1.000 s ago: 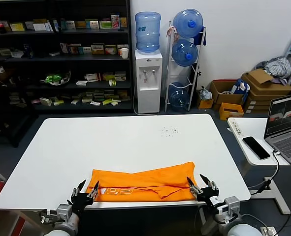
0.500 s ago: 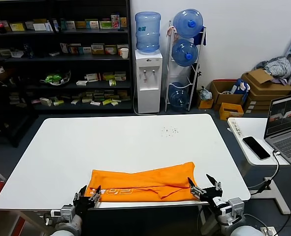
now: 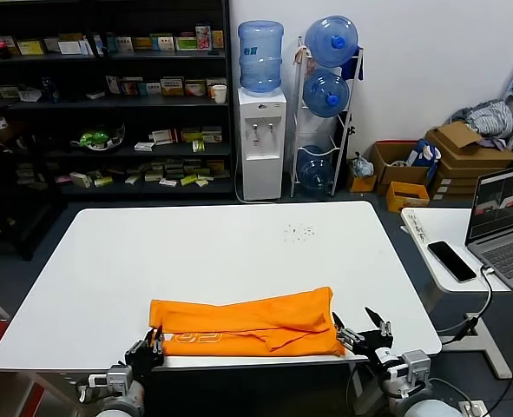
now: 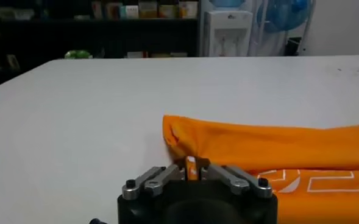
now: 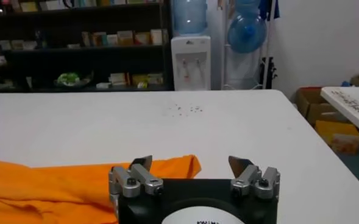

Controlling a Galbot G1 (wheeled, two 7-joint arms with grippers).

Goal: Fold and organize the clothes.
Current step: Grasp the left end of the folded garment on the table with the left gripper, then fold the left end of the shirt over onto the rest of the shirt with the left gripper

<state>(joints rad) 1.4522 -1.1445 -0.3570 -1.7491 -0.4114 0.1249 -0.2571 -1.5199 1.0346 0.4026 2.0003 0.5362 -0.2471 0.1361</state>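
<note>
The bright orange T-shirt (image 3: 243, 326) lies folded into a long band along the near edge of the white table (image 3: 221, 252), white lettering facing up near its left end. It also shows in the left wrist view (image 4: 277, 152) and the right wrist view (image 5: 63, 182). My left gripper (image 3: 149, 349) is at the shirt's near left corner, shut on the cloth edge (image 4: 191, 165). My right gripper (image 3: 361, 332) is open and empty just off the shirt's right end, at the table's near edge (image 5: 191, 163).
A phone (image 3: 451, 260) and a laptop (image 3: 503, 217) are on a side table at the right. A water dispenser (image 3: 262, 139), bottle rack and shelves stand behind the table. Small dark specks (image 3: 300, 231) lie on the far table top.
The shirt has shifted slightly left. My left gripper closed on its left corner and dropped lower. My right gripper drew back a little, still open.
</note>
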